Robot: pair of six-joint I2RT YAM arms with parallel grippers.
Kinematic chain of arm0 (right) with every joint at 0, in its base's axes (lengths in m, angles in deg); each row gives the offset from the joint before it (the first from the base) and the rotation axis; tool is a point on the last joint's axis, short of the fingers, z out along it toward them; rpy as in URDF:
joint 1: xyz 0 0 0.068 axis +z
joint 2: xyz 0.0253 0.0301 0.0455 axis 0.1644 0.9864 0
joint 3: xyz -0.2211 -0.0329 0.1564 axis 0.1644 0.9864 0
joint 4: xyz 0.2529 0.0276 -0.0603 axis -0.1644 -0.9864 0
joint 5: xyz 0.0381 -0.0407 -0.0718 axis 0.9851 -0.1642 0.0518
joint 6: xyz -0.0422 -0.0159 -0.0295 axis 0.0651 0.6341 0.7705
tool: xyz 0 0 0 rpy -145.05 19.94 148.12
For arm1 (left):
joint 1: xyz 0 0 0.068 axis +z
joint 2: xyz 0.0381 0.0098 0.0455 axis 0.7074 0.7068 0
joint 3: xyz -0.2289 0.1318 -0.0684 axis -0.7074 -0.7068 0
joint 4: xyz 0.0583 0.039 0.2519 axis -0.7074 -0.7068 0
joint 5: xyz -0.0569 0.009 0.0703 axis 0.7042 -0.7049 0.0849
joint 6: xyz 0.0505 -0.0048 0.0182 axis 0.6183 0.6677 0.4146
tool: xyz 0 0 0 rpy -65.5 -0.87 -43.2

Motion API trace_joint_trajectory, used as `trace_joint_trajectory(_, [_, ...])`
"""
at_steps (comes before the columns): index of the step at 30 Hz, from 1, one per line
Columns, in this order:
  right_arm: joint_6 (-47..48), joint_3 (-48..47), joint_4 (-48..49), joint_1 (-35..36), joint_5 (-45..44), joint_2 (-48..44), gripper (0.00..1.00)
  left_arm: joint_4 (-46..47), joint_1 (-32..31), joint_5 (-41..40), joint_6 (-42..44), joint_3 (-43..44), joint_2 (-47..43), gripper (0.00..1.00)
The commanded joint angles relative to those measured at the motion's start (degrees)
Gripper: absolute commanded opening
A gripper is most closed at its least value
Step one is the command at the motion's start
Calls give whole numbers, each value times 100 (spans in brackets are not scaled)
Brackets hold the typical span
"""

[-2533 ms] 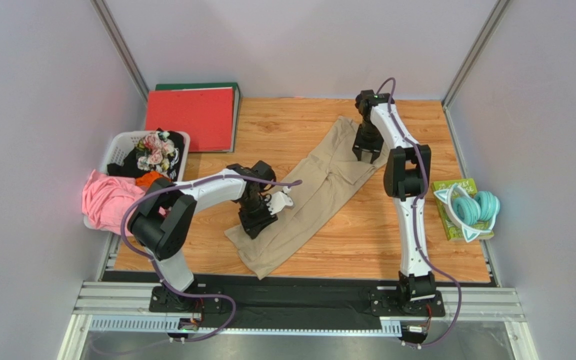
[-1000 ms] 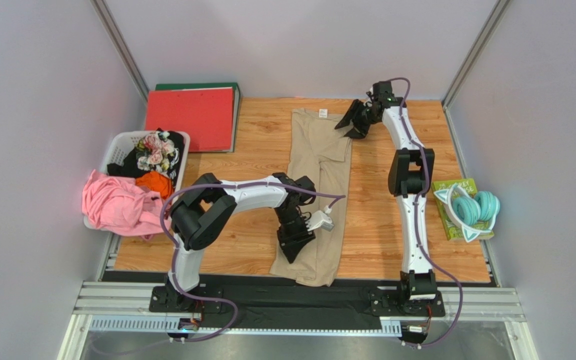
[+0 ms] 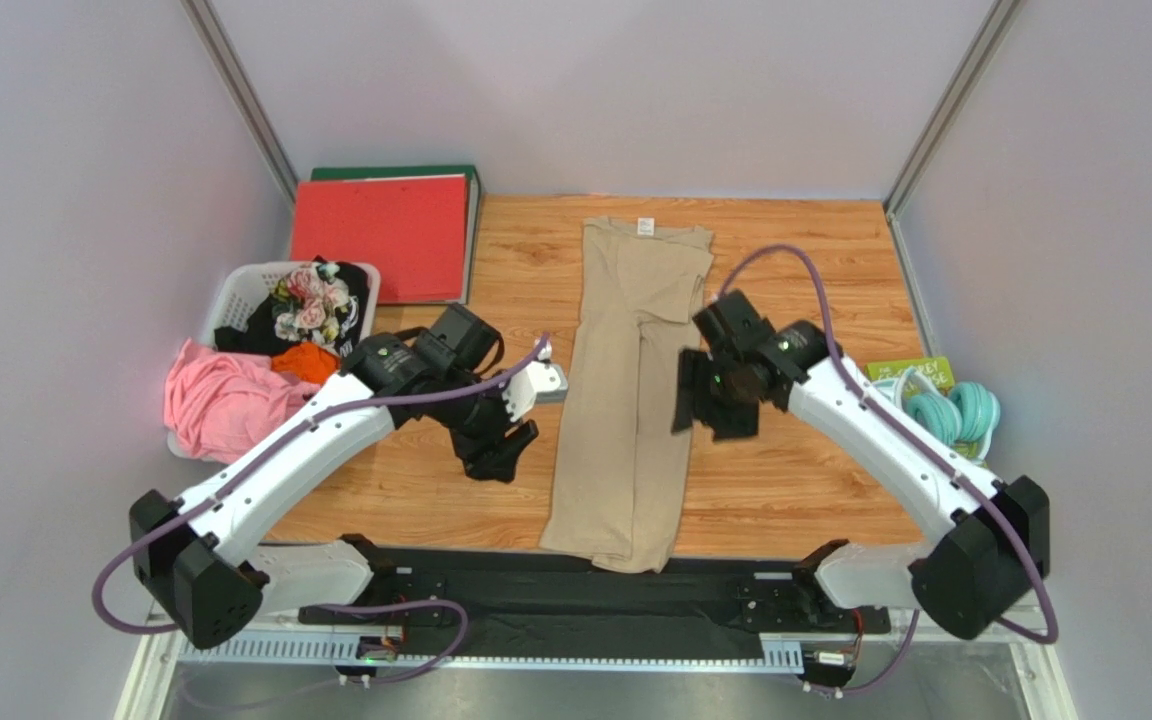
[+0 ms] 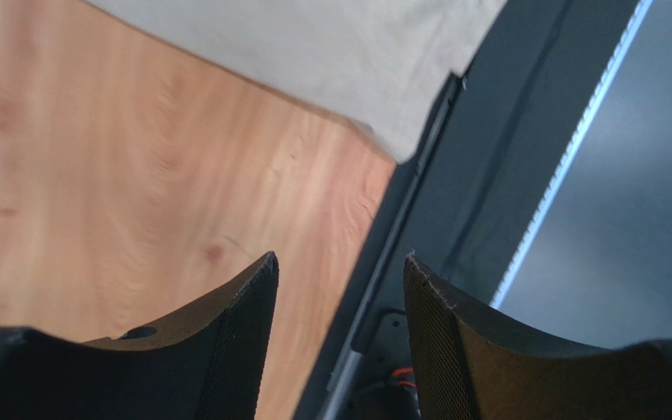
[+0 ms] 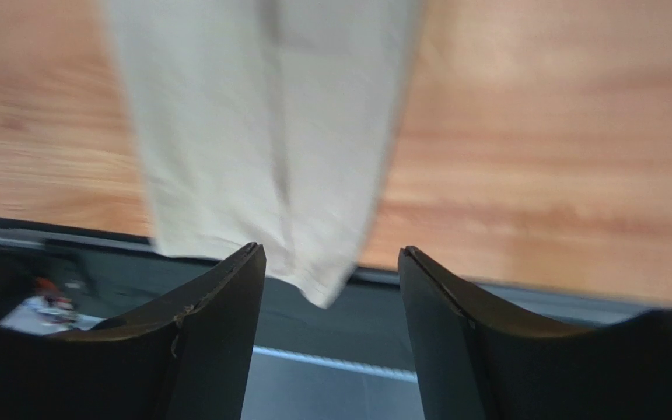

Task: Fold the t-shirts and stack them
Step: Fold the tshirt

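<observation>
A tan-beige t-shirt [image 3: 630, 383] lies folded lengthwise into a long narrow strip down the middle of the table. Its collar end is at the far edge and its near end hangs over the black front rail. My left gripper [image 3: 500, 447] hovers left of the strip, open and empty. In the left wrist view the t-shirt [image 4: 313, 52] shows at the top, beyond the left gripper [image 4: 339, 262]. My right gripper [image 3: 692, 398] hovers at the strip's right edge, open and empty. The right wrist view looks down on the t-shirt [image 5: 261, 131] ahead of the right gripper [image 5: 331, 254].
A white basket [image 3: 234, 293] of mixed clothes stands at the left edge, with a pink garment [image 3: 229, 405] spilling over it. A red binder [image 3: 384, 233] lies at the back left. Teal headphones [image 3: 946, 413] rest on a green box at the right edge.
The left gripper let go of the shirt's near part and drew back to the left. The right arm swung from the far edge back to mid-table. The shirt went from diagonal to straight.
</observation>
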Motion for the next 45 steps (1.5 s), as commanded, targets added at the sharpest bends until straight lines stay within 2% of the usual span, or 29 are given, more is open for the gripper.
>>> trace_joint_trajectory(1, [-1261,1612,-289,-30,-286,-1456,64,-390,-199,367,-168,-305,238,61])
trace_joint_trajectory(7, [-2017,2932,-87,128,557,-2532,64,-320,-507,246,-107,-411,757,59])
trace_joint_trajectory(11, [-2518,3635,633,758,997,-2648,64,-240,-787,368,-116,-491,1065,59])
trace_joint_trajectory(15, [-2924,4110,1423,1340,1287,-2367,64,-144,-982,491,-28,-526,1468,59])
trace_joint_trajectory(20, [-3170,4076,1811,1894,1366,-1796,64,-100,-1008,868,42,-596,1926,59])
trace_joint_trajectory(30, [-3390,4173,2778,2176,1586,-873,64,-38,-1026,1493,-98,-395,2735,58])
trace_joint_trajectory(35, [-3267,4050,2656,2238,1613,-503,63,243,-1026,1502,-265,-253,2937,59])
trace_joint_trajectory(45, [-3109,4006,2050,2238,1403,-670,63,779,-1035,1396,-529,-394,3464,59])
